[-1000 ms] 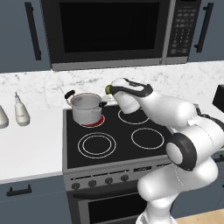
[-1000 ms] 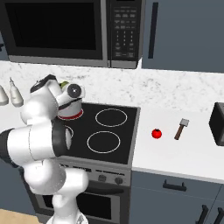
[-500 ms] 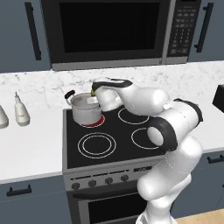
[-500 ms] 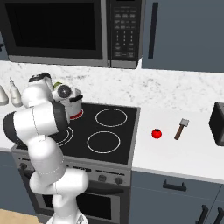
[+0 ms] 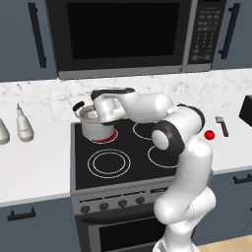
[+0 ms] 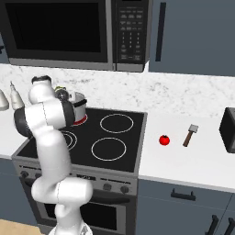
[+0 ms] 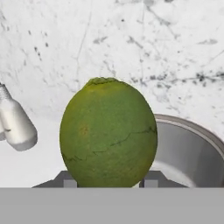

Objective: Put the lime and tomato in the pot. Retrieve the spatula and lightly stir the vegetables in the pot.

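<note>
Now, step: I was carrying the lime (image 7: 108, 132) to the pot (image 5: 95, 123). My guess was that the drop came next.
Gripper: the gripper (image 7: 107, 183) was clamped on the lime, one finger on each side, low down on the fruit.
Lime: it sat in my hand view, green and bumpy, with the pot's steel rim behind it and to one side. I could not tell if it hung right over the opening yet.
Pot: it stood on the back left burner of the stove (image 5: 83, 178), near the stove's back left corner.
Tomato: the tomato (image 6: 164, 140) lay on the counter (image 6: 197, 160), just past the stove's right edge.
Spatula: the spatula (image 6: 190, 135) lay on the counter too, near the tomato, on the side away from the stove.
Bottle: a white bottle (image 5: 22, 126) stood on the counter beyond the stove's left edge.
How the lime would handle: I judged it light, firm and round, so it could roll or slip. Holding it across the middle looked safest.
How the tomato would handle: I judged it soft and smooth. A gentle squeeze across its round sides would be best.
</note>
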You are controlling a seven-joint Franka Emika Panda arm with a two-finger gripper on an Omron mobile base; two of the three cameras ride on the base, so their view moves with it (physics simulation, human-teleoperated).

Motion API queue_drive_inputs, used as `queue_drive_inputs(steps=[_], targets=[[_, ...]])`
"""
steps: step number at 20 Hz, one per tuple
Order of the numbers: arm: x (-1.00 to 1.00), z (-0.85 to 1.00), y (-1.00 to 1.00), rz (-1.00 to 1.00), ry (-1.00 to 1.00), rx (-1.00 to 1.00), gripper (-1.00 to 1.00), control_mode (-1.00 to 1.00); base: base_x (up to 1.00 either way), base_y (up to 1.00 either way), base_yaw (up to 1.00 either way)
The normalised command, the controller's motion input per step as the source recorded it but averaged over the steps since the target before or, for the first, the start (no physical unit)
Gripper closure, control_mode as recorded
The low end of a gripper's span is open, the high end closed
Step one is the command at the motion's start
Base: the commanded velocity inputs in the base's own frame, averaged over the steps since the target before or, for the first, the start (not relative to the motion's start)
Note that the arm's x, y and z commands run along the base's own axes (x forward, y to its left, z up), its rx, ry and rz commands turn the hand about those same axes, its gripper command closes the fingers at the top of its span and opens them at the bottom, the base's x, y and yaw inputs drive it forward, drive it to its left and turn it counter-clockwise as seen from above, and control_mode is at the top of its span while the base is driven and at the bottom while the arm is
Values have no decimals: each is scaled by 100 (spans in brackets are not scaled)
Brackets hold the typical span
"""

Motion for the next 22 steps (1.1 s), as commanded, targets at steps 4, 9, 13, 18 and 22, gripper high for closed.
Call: queue_drive_inputs(steps=[4, 9, 13, 18, 22], targets=[[48, 0, 14, -5, 0, -10, 100, -100, 0, 0, 0], [35, 0, 1, -7, 0, -9, 100, -100, 0, 0, 0], [18, 0, 0, -9, 3, -7, 100, -100, 0, 0, 0], [30, 1, -1, -8, 9, -2, 100, -100, 0, 0, 0], [25, 13, -15, -8, 9, 0, 100, -100, 0, 0, 0]])
